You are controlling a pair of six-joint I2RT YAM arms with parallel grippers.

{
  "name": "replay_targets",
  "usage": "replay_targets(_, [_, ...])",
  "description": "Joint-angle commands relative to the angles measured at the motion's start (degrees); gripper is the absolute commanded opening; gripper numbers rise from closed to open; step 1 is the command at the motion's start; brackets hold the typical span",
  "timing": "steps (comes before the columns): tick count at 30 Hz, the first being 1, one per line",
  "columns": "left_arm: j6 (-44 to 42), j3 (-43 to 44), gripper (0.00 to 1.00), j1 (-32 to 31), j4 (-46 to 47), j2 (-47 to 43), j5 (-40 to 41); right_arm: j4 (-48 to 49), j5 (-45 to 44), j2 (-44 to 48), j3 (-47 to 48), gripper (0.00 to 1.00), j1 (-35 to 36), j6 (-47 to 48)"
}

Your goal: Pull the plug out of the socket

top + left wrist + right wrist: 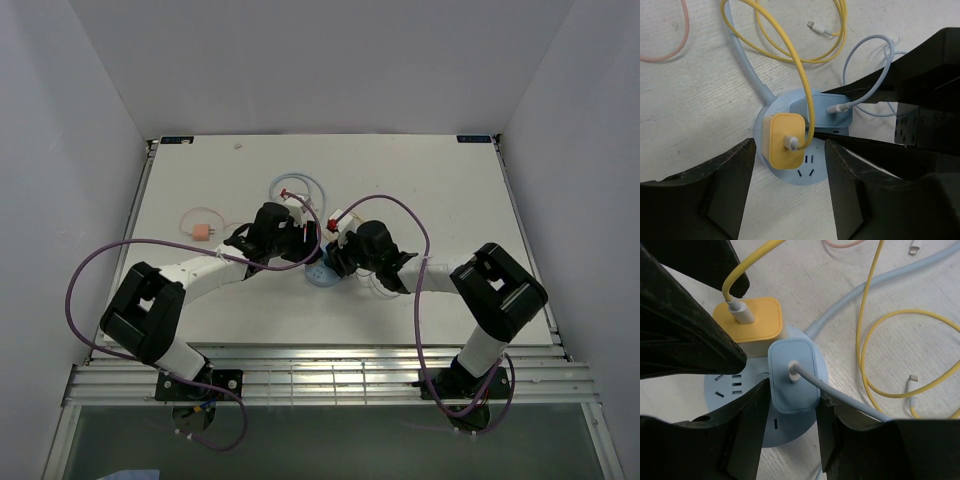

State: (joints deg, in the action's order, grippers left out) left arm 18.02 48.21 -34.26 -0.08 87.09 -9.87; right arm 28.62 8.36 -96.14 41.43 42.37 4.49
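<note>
**Left wrist view: two claws on one socket, a plug for each**

Left wrist camera looks down at a slant, and the left claw straddles the yellow plug. Its jaws are partway apart, with a sliver of gap on each side and no contact that I can see. The plug stands in the socket, the flat light-blue puck lying right under the claw's fingertips on the white tabletop. A yellow cable leaves the plug's top and loops away ahead of the claw. The socket's thick pale-blue cord runs off ahead of the claw too.

On the right wrist view, the right claw is partway open, with both fingers close to the sides of the blue plug. That plug is seated in the same puck, just beside the yellow one and on the near side of it from this claw. A thin blue cable comes out of its top and crosses over one finger.

From the top external view, the two claws meet nose to nose over the puck, each arm reaching in from its own side.
</note>
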Motion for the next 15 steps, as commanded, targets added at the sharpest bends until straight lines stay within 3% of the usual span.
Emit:
replay_targets(1, [-1.32,-0.22,0.67,-0.63,1.75,0.09,0.11,0.99,0.87,-1.77,-2.32,0.46,-0.09,-0.8])
replay_targets(12, [-3.34,2.6,0.5,-2.48,-2.82,4.58,7.05,-0.49,-2.2,0.86,-4.6,0.45,-0.09,0.25])
replay_targets(15, [-3.52,2.77,0.4,-2.74,-3.52,4.49,8.11,-0.67,-3.43,2.0,-5.22,0.45,-0.09,0.52])
